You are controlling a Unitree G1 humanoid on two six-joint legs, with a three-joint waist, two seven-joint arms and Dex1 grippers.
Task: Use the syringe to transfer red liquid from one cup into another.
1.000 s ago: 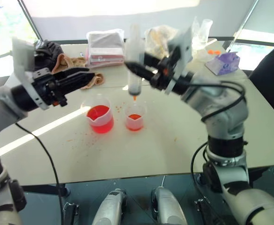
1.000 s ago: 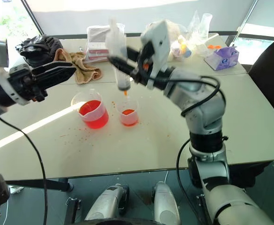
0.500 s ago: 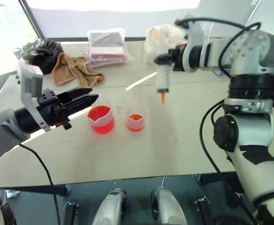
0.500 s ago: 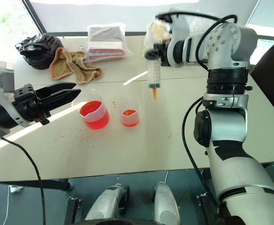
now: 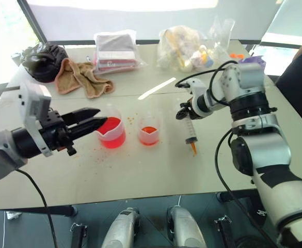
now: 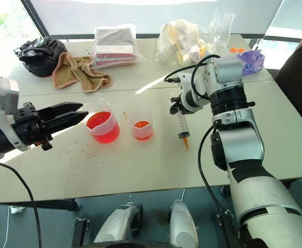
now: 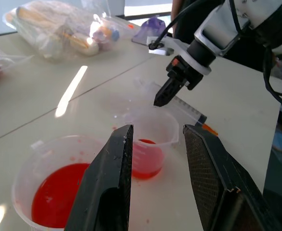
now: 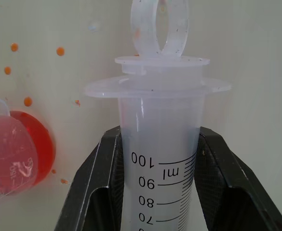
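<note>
While the left hand (image 5: 96, 124) gapes, the right hand (image 8: 155, 159) grips the clear, orange-tipped syringe (image 6: 182, 125).

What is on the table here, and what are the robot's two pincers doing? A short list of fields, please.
right pincer: shut on the syringe, orange tip down near the table
left pincer: open, holds nothing, beside the larger cup
larger cup: red liquid inside
smaller cup: a little red liquid
table: red droplets around the cups

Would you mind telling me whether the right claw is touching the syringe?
Touching. In the right wrist view both black fingers press flat against the syringe barrel just below its flange, with no gap on either side.
</note>
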